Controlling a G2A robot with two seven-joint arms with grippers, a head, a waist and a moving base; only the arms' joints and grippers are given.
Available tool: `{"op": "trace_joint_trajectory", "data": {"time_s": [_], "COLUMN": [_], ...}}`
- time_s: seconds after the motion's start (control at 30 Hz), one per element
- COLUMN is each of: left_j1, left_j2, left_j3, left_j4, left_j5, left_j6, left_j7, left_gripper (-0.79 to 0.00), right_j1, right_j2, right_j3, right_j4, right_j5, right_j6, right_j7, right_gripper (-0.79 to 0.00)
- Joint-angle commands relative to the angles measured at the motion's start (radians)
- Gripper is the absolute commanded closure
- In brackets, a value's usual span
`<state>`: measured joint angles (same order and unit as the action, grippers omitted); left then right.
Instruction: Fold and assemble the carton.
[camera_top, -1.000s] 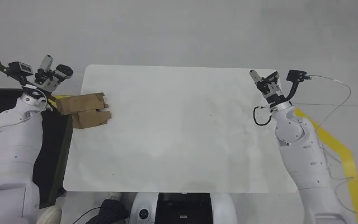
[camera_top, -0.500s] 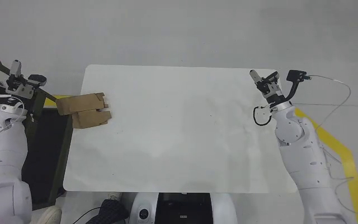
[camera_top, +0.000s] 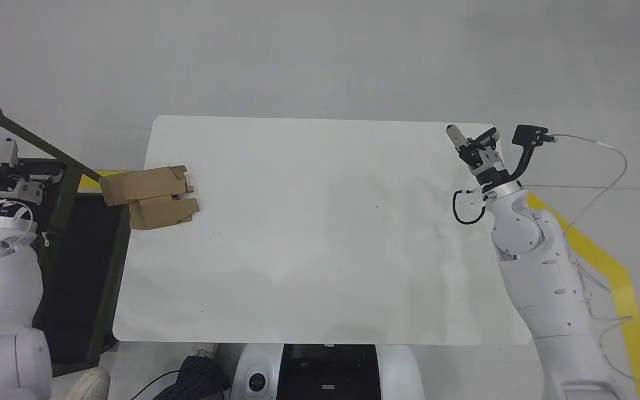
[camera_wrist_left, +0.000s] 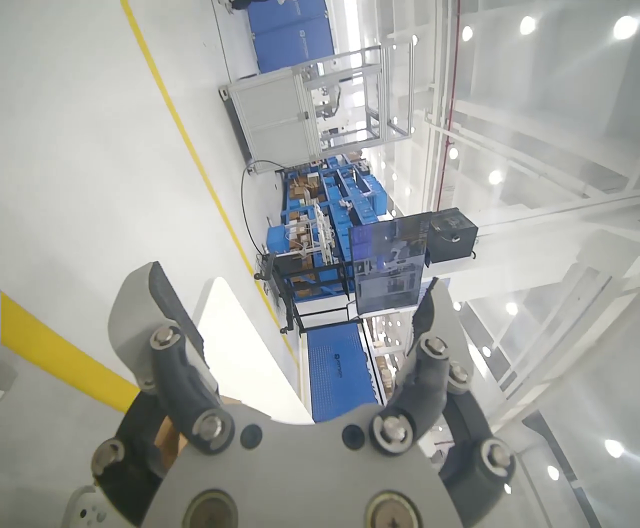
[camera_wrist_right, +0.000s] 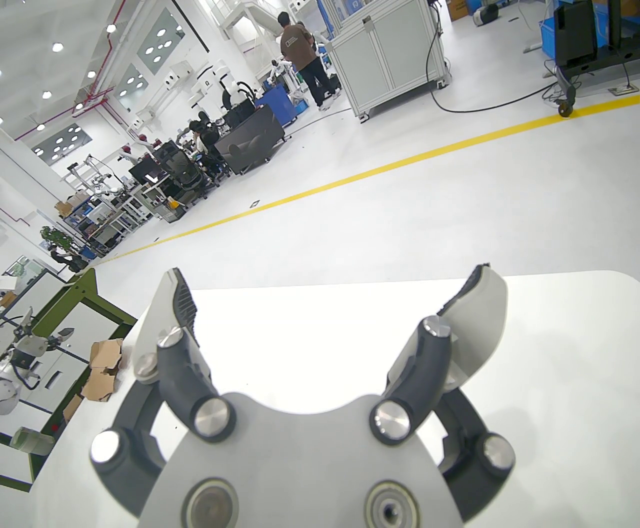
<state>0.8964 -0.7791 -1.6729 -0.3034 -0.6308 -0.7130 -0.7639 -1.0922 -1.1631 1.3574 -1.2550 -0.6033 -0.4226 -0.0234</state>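
The brown carton (camera_top: 152, 197) lies partly folded on the white table (camera_top: 320, 250), at its left edge, with one end hanging over the rim. The right wrist view shows the carton (camera_wrist_right: 102, 370) far off across the table. My left gripper (camera_wrist_left: 295, 300) is open and holds nothing; it is off the table, left of the carton, at the top view's left edge (camera_top: 18, 165). My right gripper (camera_wrist_right: 327, 285) is open and holds nothing, hovering over the table's far right corner (camera_top: 470, 150).
A dark green frame with a black bin (camera_top: 70, 260) stands against the table's left side, under my left arm. A yellow floor line (camera_top: 585, 250) runs past the right side. The table's wide middle is bare white.
My left gripper has drawn back to the left, away from the carton and off the table's edge. The carton and my right arm have not moved.
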Motion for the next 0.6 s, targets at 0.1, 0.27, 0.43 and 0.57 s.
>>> {"op": "trace_joint_trajectory", "data": {"time_s": [0.1,0.27,0.43,0.57], "left_j1": [0.01,0.015,0.02,0.016], "left_j2": [-0.003,-0.012,-0.021,-0.031], "left_j3": [0.027,0.069,0.118,0.153], "left_j4": [0.031,0.046,0.047,0.044], "left_j5": [0.093,0.216,0.351,0.444], "left_j6": [-0.02,-0.036,-0.038,-0.047], "left_j7": [0.101,0.239,0.351,0.423], "left_gripper": [-0.785,-0.785,-0.785,-0.785], "right_j1": [0.0,0.0,0.0,0.0], "right_j2": [0.0,0.0,0.0,0.0], "right_j3": [0.0,0.0,0.0,0.0], "right_j4": [0.0,0.0,0.0,0.0], "right_j5": [0.0,0.0,0.0,0.0], "right_j6": [0.0,0.0,0.0,0.0], "right_j7": [0.0,0.0,0.0,0.0], "right_gripper": [-0.785,-0.785,-0.785,-0.785]}}
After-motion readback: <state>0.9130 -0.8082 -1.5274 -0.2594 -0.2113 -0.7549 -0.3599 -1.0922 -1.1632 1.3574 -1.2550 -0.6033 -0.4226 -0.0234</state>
